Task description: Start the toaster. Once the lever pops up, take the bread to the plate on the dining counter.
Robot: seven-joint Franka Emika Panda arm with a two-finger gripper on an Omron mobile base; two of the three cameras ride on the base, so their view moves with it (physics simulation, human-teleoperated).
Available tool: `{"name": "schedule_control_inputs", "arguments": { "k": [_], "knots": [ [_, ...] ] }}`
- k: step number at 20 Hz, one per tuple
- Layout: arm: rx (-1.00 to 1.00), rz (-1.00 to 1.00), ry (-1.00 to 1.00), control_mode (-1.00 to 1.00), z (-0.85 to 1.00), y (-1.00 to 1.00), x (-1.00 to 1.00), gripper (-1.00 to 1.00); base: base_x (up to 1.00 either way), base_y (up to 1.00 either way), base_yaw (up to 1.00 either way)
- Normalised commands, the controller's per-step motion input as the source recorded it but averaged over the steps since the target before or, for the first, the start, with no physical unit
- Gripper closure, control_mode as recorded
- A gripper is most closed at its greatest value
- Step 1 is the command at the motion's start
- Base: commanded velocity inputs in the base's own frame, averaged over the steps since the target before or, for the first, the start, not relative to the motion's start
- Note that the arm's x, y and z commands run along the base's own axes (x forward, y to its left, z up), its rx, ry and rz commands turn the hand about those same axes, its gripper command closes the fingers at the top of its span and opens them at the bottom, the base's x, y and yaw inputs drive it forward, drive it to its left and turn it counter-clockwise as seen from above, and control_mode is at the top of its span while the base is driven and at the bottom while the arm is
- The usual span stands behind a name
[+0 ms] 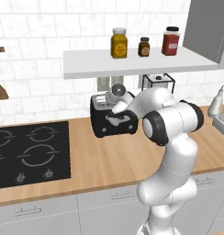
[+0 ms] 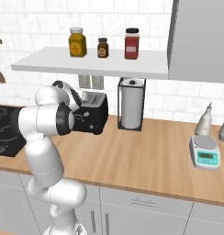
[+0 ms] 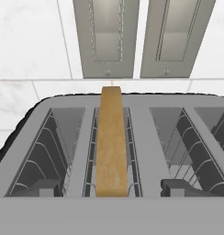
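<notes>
left base view: toaster (image 1: 113,120) at 12 o'clock on wood worktop (image 1: 109,160), arm bent over it w/ hand above the slots. Hob (image 1: 29,153) at 9 o'clock. Shelf (image 1: 132,62) above w/ three jars (image 1: 119,43).
right base view: toaster at 10 o'clock, partly behind my arm. Paper towel roll (image 2: 131,109) just beside it at 3 o'clock. Scale (image 2: 205,153) well apart, far R. Tiled wall behind.
hand view: I'm looking down at a slant into the slots. Bread (image 3: 110,142) stands on edge in the slot L of centre, top poking above the rim. Two wall sockets (image 3: 137,36) at 12 o'clock.
claw: can't tell from these frames if the fingers are apart or together; nothing seen in them.
step, my read: bread looks up, so grab it.
how: I'd centre over the slice edge, straddle the thin faces, come straight down, pinch lightly, lift vertical so it clears the wire guides.
</notes>
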Motion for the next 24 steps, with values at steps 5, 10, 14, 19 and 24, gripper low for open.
{"name": "schedule_control_inputs", "arguments": {
  "k": [5,10,14,19,24],
  "knots": [
    [0.0,0.0,0.0,-1.0,0.0,0.0,0.0,1.0,0.0,0.0,0.0],
    [0.0,0.0,0.0,-1.0,0.0,0.0,0.0,1.0,0.0,0.0,0.0],
    [0.0,0.0,0.0,-1.0,0.0,0.0,0.0,1.0,0.0,0.0,0.0],
    [0.0,0.0,0.0,-1.0,0.0,0.0,0.0,1.0,0.0,0.0,0.0],
    [0.0,0.0,0.0,-1.0,0.0,0.0,0.0,1.0,0.0,0.0,0.0]
  ]
}}
